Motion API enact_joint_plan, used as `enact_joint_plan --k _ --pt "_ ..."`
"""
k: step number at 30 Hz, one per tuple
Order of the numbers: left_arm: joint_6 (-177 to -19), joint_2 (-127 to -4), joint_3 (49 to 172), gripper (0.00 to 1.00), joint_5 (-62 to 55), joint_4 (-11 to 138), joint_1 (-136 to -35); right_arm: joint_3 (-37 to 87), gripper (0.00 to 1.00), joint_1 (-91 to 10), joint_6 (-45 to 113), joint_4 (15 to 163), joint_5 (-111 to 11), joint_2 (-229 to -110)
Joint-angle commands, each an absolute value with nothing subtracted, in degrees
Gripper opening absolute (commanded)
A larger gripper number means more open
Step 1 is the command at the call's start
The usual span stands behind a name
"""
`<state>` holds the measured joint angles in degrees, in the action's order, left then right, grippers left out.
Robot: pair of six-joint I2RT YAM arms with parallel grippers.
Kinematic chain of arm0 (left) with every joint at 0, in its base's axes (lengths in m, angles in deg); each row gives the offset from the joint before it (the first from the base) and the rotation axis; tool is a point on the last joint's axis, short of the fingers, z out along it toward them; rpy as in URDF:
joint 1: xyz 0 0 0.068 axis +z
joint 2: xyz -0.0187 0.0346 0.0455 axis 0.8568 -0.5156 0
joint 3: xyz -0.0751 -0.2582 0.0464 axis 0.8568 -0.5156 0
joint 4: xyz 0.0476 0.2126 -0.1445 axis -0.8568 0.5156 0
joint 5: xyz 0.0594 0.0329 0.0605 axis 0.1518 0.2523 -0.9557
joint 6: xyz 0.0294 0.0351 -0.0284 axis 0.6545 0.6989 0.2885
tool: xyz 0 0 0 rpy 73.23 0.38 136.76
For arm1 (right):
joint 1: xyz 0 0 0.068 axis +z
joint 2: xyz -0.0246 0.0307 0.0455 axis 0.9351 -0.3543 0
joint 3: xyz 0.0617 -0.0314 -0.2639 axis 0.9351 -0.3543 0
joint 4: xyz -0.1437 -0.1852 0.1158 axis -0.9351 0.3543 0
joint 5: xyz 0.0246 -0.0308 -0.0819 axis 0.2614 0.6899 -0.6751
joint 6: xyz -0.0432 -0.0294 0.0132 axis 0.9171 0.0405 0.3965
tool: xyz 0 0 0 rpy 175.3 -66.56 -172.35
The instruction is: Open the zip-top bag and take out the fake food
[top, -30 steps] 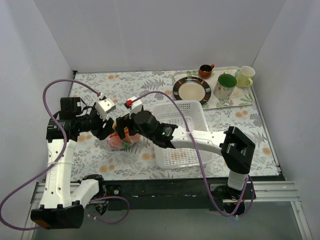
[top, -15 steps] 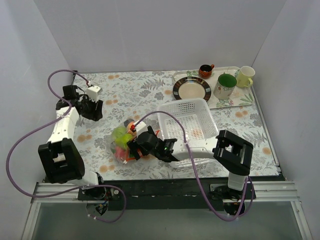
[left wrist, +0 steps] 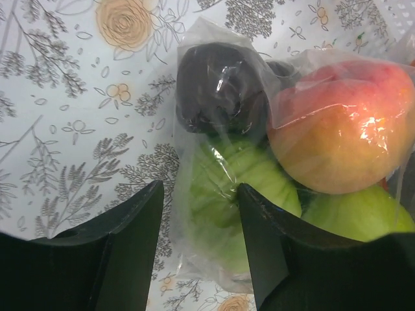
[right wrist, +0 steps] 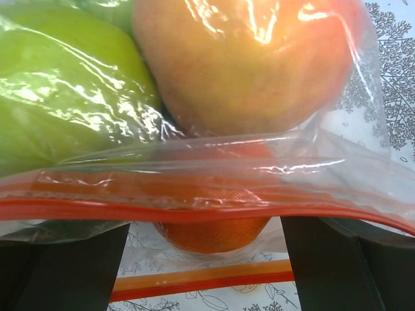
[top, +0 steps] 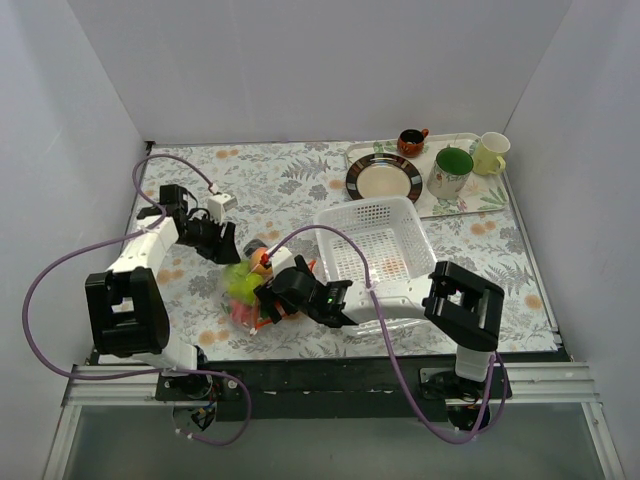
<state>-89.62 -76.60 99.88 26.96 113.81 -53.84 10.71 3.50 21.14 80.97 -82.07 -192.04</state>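
The zip-top bag (top: 243,290) lies on the floral table left of the basket, full of fake food. In the left wrist view it holds a dark green piece (left wrist: 214,91), a pink-red peach (left wrist: 337,123) and a lime-green apple (left wrist: 233,188). My left gripper (left wrist: 198,227) is open, with the bag's closed corner between its fingers; it shows in the top view (top: 228,252) at the bag's far side. My right gripper (right wrist: 204,265) is open at the bag's mouth (top: 265,305). One orange-red zip strip (right wrist: 194,208) is raised and the other lies on the table. An orange ball (right wrist: 214,230) sits between them.
A white mesh basket (top: 370,260) stands right of the bag, under the right arm. A tray (top: 500,195) at the back right holds a dark-rimmed plate (top: 384,178), a green mug (top: 450,172), a yellow cup (top: 490,152) and a small brown cup (top: 411,140).
A second ago both grippers were at the bag further back. The bag then moved nearer with the right gripper while the left swung far left; the left has now returned to the bag.
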Motion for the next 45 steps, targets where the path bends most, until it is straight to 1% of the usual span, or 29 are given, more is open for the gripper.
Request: enact_joint_plan --k 1,2,4,5,8,11,14,15,17,18,21,22,25,26,27,28,29,30,31,35,39,42,43,45 --pt "-86.7 -74.4 93.8 0.5 25.8 115.1 -53.7 10.5 0.96 3.5 21.2 79.1 -83.0 -194.3" --pt "-86.6 -73.9 91.5 0.5 25.5 113.8 -53.7 10.1 0.9 3.5 21.1 79.0 -82.9 -194.6" --pt "-86.3 -73.2 90.2 0.5 25.8 113.6 -53.7 9.7 0.85 3.5 20.4 79.2 -82.5 -195.1" --pt "-86.6 -73.2 89.8 0.5 26.2 113.3 -53.6 9.3 0.79 3.5 20.3 79.3 -82.4 -195.2" --pt "-87.1 -73.4 89.6 0.5 27.7 113.1 -53.8 9.0 0.7 3.5 20.2 79.5 -82.0 -194.3" --pt "-87.5 -73.7 88.9 0.47 28.6 112.4 -53.9 9.0 0.66 3.5 20.6 79.7 -81.7 -192.1" --pt "-87.7 -73.9 89.1 0.42 27.1 112.6 -53.7 8.9 0.64 3.5 20.1 80.4 -81.0 -191.3" --pt "-86.9 -73.8 90.8 0.25 25.6 113.2 -53.5 8.7 0.64 3.5 19.8 80.5 -80.8 -190.9" --pt "-84.4 -74.0 92.9 0.03 25.0 116.1 -51.2 8.0 0.62 3.5 19.3 80.8 -80.7 -190.5" --pt "-82.4 -74.3 95.2 0.0 24.7 117.2 -50.0 7.0 0.61 3.5 18.9 80.7 -80.5 -190.3" --pt "-79.6 -75.8 97.1 0.0 24.6 120.2 -45.9 6.1 0.58 3.7 17.9 80.2 -80.1 -190.2" --pt "-79.5 -76.3 97.1 0.17 24.6 120.9 -45.3 5.7 0.58 3.8 17.8 80.0 -80.1 -190.3" --pt "-79.1 -77.4 95.5 0.31 24.4 122.3 -45.2 6.1 0.56 4.0 17.6 79.8 -79.7 -190.4" --pt "-78.8 -77.3 94.1 0.55 24.7 122.6 -45.2 6.1 0.56 4.1 17.8 79.8 -79.8 -190.4" --pt "-78.3 -77.3 93.1 0.63 25.0 123.0 -45.2 6.1 0.56 4.1 17.9 79.8 -79.6 -190.3" --pt "-78.1 -77.0 92.3 0.64 25.5 122.7 -45.1 6.2 0.56 4.1 18.0 79.8 -79.6 -190.3" --pt "-78.2 -76.8 90.7 0.74 26.2 122.6 -45.1 6.3 0.55 4.1 18.0 79.8 -79.6 -190.3" --pt "-78.0 -76.5 90.2 0.87 27.0 122.5 -45.2 6.4 0.55 4.1 18.0 79.8 -79.6 -190.4" --pt "-78.1 -76.5 89.7 0.98 27.7 122.5 -45.1 6.4 0.55 4.1 18.2 79.8 -79.4 -190.4" --pt "-78.4 -77.9 89.5 0.98 33.9 124.4 -45.3 6.8 0.54 4.3 18.2 79.6 -79.0 -190.5" --pt "-76.8 -78.7 88.2 0.98 37.6 126.6 -46.0 6.9 0.54 4.3 18.0 79.4 -78.8 -190.9" --pt "-76.6 -78.6 88.6 0.91 37.8 127.8 -49.1 7.3 0.52 4.5 17.7 78.9 -78.3 -192.0" --pt "-76.8 -78.7 89.5 0.85 38.7 128.8 -49.6 7.5 0.51 4.5 17.6 78.6 -78.1 -192.3" --pt "-77.0 -79.5 91.3 0.76 41.7 130.0 -49.6 8.2 0.49 4.6 17.8 78.3 -77.3 -193.6"
